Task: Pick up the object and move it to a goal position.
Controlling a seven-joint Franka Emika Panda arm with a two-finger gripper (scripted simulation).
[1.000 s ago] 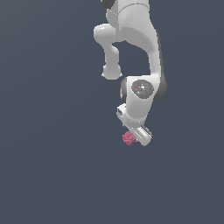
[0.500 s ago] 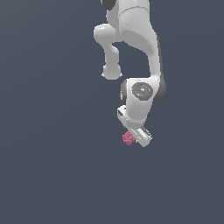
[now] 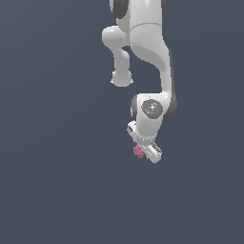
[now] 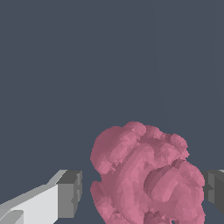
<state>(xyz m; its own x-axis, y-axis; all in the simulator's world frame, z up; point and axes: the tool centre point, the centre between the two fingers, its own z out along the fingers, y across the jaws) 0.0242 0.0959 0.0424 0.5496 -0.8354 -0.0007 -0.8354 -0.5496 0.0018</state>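
Note:
The object (image 4: 146,175), a pink-red lumpy blob, sits between my gripper's (image 4: 142,192) two grey finger pads in the wrist view. A narrow gap shows between one pad (image 4: 70,192) and the object; the other pad (image 4: 214,188) is at the object's edge. In the exterior view the object (image 3: 139,152) peeks out beside the white gripper (image 3: 144,153), which hangs from the arm and hides part of it. The jaws stand open around the object.
Only a plain dark grey-blue surface (image 3: 57,181) surrounds the arm in both views. The white arm's links (image 3: 143,43) rise toward the top of the exterior view.

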